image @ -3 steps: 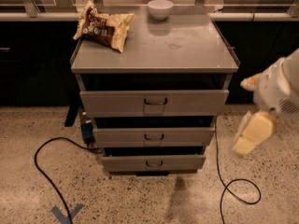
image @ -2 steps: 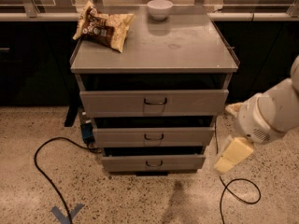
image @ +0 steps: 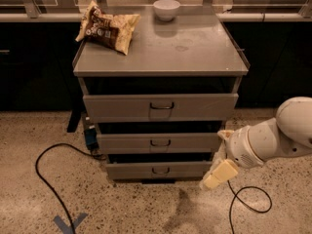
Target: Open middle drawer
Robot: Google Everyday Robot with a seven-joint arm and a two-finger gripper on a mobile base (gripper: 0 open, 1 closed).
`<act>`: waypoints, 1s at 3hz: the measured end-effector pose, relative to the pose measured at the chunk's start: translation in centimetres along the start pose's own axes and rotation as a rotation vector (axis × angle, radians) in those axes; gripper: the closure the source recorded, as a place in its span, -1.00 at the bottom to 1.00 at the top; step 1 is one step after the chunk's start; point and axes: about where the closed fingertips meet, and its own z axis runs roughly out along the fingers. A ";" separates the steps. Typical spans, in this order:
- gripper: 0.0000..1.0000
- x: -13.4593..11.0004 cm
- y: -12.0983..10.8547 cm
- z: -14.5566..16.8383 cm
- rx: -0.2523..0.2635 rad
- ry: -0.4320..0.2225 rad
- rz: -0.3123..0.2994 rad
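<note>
The grey metal cabinet (image: 161,52) has three drawers stacked in its front. The middle drawer (image: 122,143) is a wide low grey panel with a small dark wire handle (image: 160,142) at its centre, and it looks pushed in. My gripper (image: 218,173), cream-coloured on a white arm (image: 273,138), hangs low at the cabinet's right side. It is level with the bottom drawer's right end, below and right of the middle drawer's handle, and touches nothing.
The taller top drawer (image: 117,107) and the bottom drawer (image: 126,170) flank the middle one. A chip bag (image: 107,28) and a white bowl (image: 166,9) sit on the cabinet top. Black cables lie on the floor at left (image: 46,179) and right (image: 248,206). A blue tape mark (image: 68,223) is at the front left.
My arm and gripper have moved left and down, from beside the cabinet's right side towards its lower right corner. The drawers have not moved.
</note>
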 end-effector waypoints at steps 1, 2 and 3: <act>-1.00 0.0 0.0 0.0 0.000 0.000 0.000; -1.00 0.7 0.1 1.3 -0.009 -0.004 -0.002; -1.00 2.1 -0.2 5.2 0.003 0.030 -0.027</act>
